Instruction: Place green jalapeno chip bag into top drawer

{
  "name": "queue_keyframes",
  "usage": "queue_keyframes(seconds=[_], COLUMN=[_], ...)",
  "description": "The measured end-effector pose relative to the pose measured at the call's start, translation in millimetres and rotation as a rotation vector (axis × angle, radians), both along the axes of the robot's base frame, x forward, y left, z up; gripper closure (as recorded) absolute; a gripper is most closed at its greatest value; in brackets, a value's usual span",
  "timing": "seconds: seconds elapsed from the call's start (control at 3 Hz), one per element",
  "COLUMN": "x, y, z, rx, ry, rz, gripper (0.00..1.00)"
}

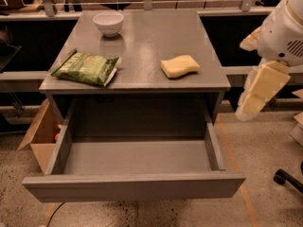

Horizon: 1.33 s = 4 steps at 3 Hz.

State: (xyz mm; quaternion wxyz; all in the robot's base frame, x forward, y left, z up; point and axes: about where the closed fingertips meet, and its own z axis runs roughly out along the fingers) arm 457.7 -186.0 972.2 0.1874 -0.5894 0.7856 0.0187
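Observation:
The green jalapeno chip bag (87, 68) lies flat on the left front part of the grey table top (151, 41). The top drawer (135, 186) is pulled fully open below the table, and its grey interior holds nothing I can see. My gripper (259, 92) hangs in the air off the table's right side, level with the table's front edge. It is well apart from the bag and holds nothing I can see.
A white bowl (108, 22) stands at the back left of the table. A yellow sponge (179, 66) lies front right. An open cardboard box (40, 136) sits on the floor left of the drawer. A chair caster (284, 178) is at the lower right.

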Motion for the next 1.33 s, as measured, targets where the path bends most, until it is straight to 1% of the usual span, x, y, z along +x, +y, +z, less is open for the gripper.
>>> queue_keyframes(seconds=[0.33, 0.67, 1.0, 1.33], x=[30, 63, 69, 69], y=[60, 120, 125, 126], z=[-9, -11, -5, -5], rx=[0.167, 0.359, 0.385, 0.385], ry=[0.020, 0.021, -0.003, -0.003], rz=[-0.016, -0.063, -0.074, -0.074], gripper=[0.00, 0.00, 0.00, 0.00])
